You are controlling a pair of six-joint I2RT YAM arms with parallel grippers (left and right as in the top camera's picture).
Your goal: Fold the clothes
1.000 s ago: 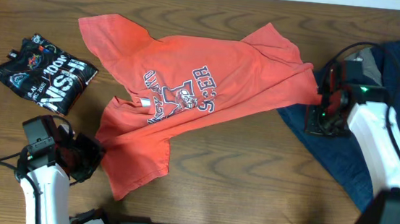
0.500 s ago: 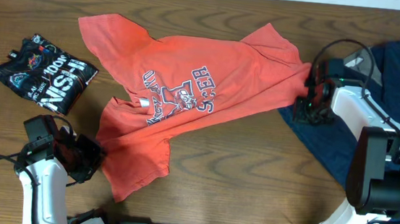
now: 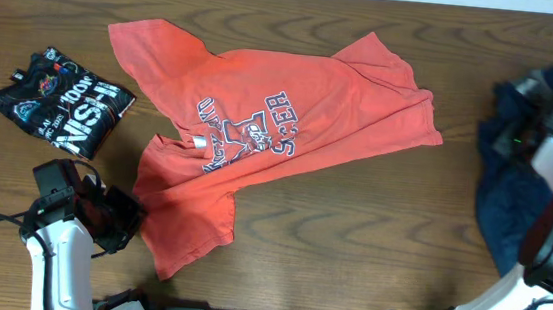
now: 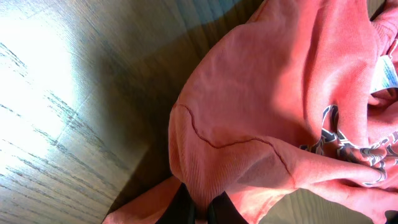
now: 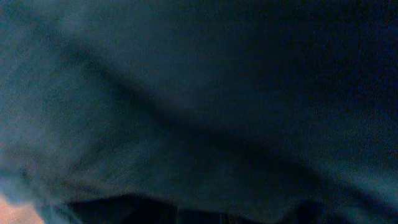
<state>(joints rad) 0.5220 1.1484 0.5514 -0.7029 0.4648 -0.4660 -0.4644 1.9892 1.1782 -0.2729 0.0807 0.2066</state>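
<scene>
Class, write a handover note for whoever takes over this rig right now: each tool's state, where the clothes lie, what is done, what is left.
Left tool: shut on an edge of the coral-red T-shirt, at its front-left corner.
Right tool: at the navy garment by the table's right edge. Its wrist view shows only blurred navy cloth, so open or shut cannot be told.
T-shirt: mid-table, print up, rumpled, not folded.
Black shirt: compact bundle at the left, away from both tools.
Done: no fold on the T-shirt or navy garment.
Left: flatten and fold both.
</scene>
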